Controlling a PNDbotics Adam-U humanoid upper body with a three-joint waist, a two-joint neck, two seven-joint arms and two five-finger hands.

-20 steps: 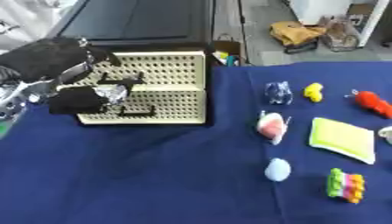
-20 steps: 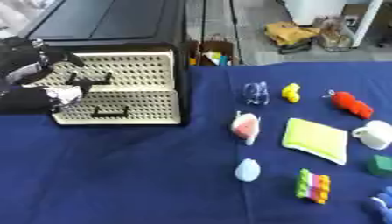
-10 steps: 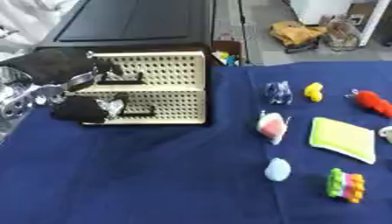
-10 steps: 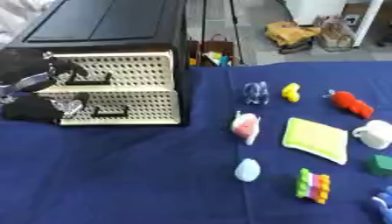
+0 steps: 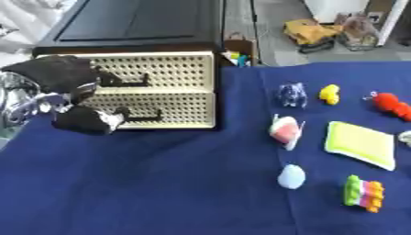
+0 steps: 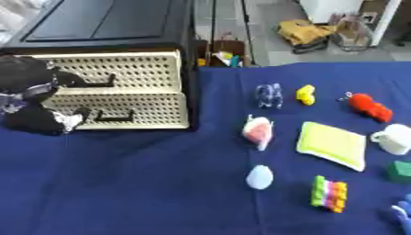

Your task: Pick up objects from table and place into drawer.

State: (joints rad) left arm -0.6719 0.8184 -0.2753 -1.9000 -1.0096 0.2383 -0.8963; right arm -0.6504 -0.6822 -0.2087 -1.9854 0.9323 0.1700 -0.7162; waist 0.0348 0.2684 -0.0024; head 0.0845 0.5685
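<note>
A black cabinet (image 5: 144, 27) holds two cream perforated drawers, the upper drawer (image 5: 173, 69) and the lower drawer (image 5: 173, 108), both closed. My left hand (image 5: 64, 85) hangs at their left end, open, fingers spread toward the dark handles, holding nothing. On the blue cloth to the right lie a blue figure (image 5: 292, 94), a yellow toy (image 5: 329, 93), a red toy (image 5: 391, 105), a pink-and-white piece (image 5: 285, 131), a yellow-green pad (image 5: 360, 144), a pale blue egg (image 5: 291, 176) and a multicoloured block (image 5: 363, 193). My right hand is out of view.
A white cup (image 6: 392, 138), a green block (image 6: 399, 170) and a blue thing (image 6: 401, 213) sit at the right edge. Boxes and clutter stand on the floor beyond the table (image 5: 160, 193). Blue cloth stretches in front of the cabinet.
My left hand is still at the left end of the drawer fronts. The drawers and the objects have stayed put.
</note>
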